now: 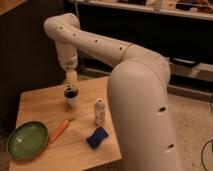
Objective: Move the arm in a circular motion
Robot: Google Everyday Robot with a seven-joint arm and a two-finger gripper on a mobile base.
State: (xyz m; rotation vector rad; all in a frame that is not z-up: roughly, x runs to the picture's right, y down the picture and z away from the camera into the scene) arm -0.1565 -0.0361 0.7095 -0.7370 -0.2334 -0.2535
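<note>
The gripper (72,77), a narrow beige tip, points straight down just above the dark cup (71,95). Whether it is spread or pressed together I cannot tell. The arm (100,45) rises above the cup, then bends away to the cup's right. Nothing on the surface (40,105) records a circle, so how much is done cannot be judged; likely mid-sweep.

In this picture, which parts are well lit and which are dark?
Camera view: the arm is brightly lit and pale; the shelving behind it is mostly dark; the wooden table has warm, even light; the gripper, pointing down above the cup, is lit too.
</note>
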